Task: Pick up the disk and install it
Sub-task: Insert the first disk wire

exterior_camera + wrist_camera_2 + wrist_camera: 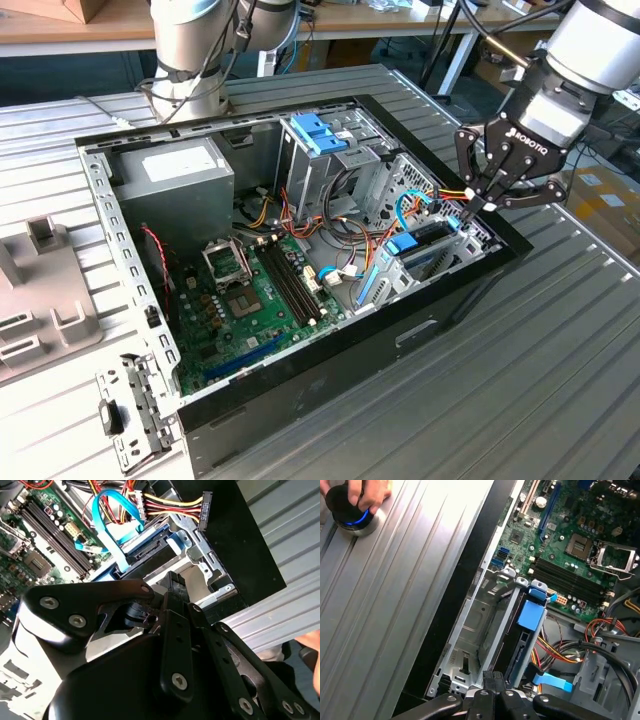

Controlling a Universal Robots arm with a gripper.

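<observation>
The disk (435, 238) sits on edge in the grey drive cage (480, 240) at the end of the open computer case on the exterior view's right, its blue side bracket showing. In the first wrist view the disk (519, 647) is a dark slab in a cage slot. In the second wrist view the disk (142, 555) shows its connector end. My gripper (480, 203) hangs just above the cage's outer end, shut, with nothing seen between its fingers. In both wrist views the gripper (492, 677) (174, 580) points down at the cage close to the disk.
Loose yellow, red and black power leads with a plug (204, 511) and a blue flat cable (107, 510) lie beside the cage. The motherboard (255, 290) fills the case floor, a grey power-supply box (175, 175) stands at the back. A hand (357, 492) holds a black knob on the ribbed table.
</observation>
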